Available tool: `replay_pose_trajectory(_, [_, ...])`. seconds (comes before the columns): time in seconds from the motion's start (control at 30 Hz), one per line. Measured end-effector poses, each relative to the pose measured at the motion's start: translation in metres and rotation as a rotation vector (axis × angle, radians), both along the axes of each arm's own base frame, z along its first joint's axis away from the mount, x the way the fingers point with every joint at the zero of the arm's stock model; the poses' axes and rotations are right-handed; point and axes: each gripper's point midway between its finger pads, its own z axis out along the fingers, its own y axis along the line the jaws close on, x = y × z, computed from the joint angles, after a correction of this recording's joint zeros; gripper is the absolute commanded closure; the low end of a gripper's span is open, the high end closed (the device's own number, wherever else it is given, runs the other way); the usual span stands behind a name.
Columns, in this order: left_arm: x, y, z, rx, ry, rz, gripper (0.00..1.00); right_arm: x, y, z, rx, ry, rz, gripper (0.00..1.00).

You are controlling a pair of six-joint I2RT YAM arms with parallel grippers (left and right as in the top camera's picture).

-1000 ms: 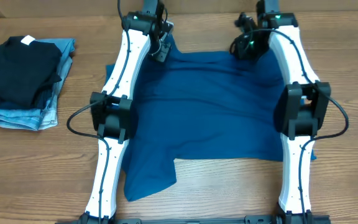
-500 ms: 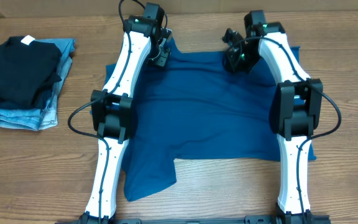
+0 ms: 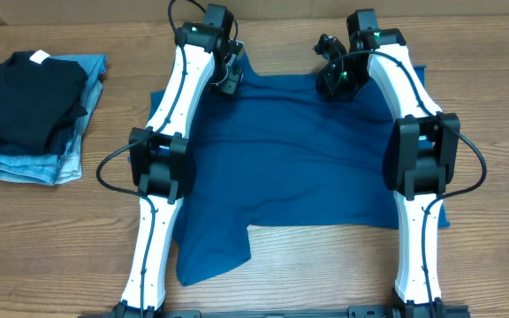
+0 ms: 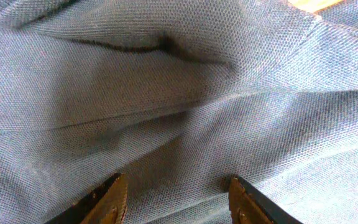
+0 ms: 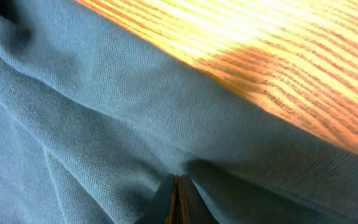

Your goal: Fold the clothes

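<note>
The clothes are one teal-blue shirt [image 3: 290, 159] spread flat across the middle of the wooden table, with a sleeve hanging toward the front left. My left gripper [image 3: 227, 82] hovers at the shirt's far left corner. In the left wrist view it [image 4: 176, 190] stands open just above the wrinkled fabric [image 4: 166, 93], with nothing between its fingers. My right gripper [image 3: 331, 81] is at the far edge, right of centre. In the right wrist view its jaws [image 5: 176, 182] are pressed together on a pinch of cloth [image 5: 73, 124], and creases run out from the tips.
A black folded garment [image 3: 26, 97] lies on folded light-blue jeans [image 3: 25, 166] at the table's left side. Bare wood [image 5: 278, 62] shows just beyond the shirt's far edge. Both white arms stretch over the shirt from the near edge.
My right gripper has slid left along the shirt's far edge, staying shut. The left gripper has hardly moved and its jaws have spread slightly wider.
</note>
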Motion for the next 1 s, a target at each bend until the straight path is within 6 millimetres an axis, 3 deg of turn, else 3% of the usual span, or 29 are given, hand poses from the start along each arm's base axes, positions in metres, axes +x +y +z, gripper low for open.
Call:
replay_pose_trajectory(0.3, [0.000, 0.000, 0.000, 0.000, 0.001, 0.000, 0.44, -0.001, 0.000, -0.014, -0.002, -0.002, 0.001, 0.96])
replay_pose_trajectory(0.5, [0.000, 0.000, 0.000, 0.000, 0.001, 0.000, 0.44, 0.012, 0.003, -0.017, 0.018, -0.066, 0.002, 0.96])
replay_pose_trajectory(0.63, [0.000, 0.000, 0.000, 0.001, 0.001, 0.000, 0.44, 0.041, 0.003, -0.011, 0.026, -0.176, -0.064, 0.96])
replay_pose_trajectory(0.8, [-0.001, 0.000, 0.000, 0.001, 0.005, 0.000, 0.44, 0.094, -0.008, 0.015, 0.029, -0.381, -0.232, 0.96])
replay_pose_trajectory(1.0, [0.002, 0.000, 0.000, -0.001, -0.007, 0.000, 0.44, 0.119, -0.019, 0.034, 0.035, -0.486, -0.356, 0.96])
